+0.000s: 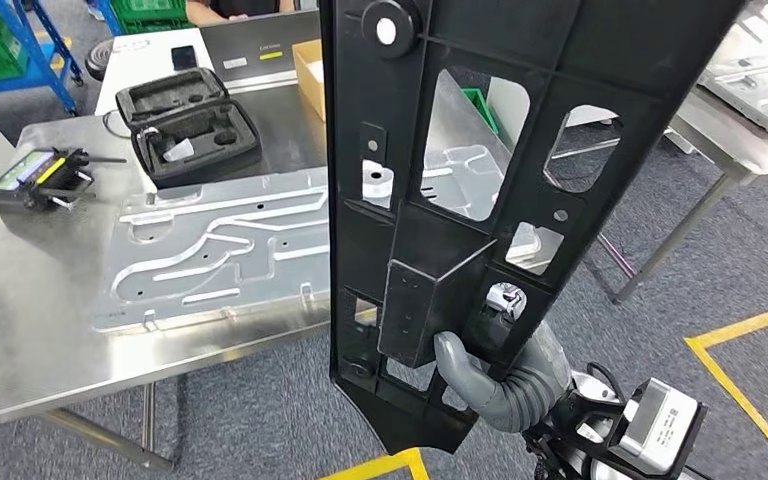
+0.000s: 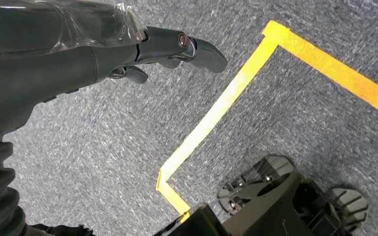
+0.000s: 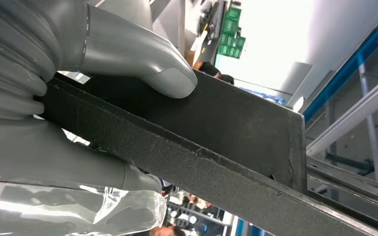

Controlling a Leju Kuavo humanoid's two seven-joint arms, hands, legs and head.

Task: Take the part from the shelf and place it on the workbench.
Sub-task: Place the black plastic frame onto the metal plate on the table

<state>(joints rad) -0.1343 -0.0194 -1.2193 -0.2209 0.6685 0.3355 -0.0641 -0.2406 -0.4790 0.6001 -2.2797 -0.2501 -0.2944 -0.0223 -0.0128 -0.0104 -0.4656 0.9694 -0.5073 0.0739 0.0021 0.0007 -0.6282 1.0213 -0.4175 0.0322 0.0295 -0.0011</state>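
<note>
A long black plastic part (image 1: 440, 180) with several cut-outs stands upright in the middle of the head view, over the near edge of the steel workbench (image 1: 30, 330). My right hand (image 1: 505, 375) grips it near its lower end, the grey thumb wrapped round a boxy rib. Up close, the right wrist view has my right hand (image 3: 78, 78) clamped on the part's black edge (image 3: 216, 142). My left hand (image 2: 177, 49) hangs over grey carpet, fingers loosely apart and holding nothing.
A flat aluminium panel (image 1: 220, 250) lies on the workbench, with an open black foam case (image 1: 190, 125) and a handheld meter (image 1: 35, 178) behind it. A second table (image 1: 750, 120) stands at the right. Yellow floor tape (image 1: 750, 350) marks the carpet.
</note>
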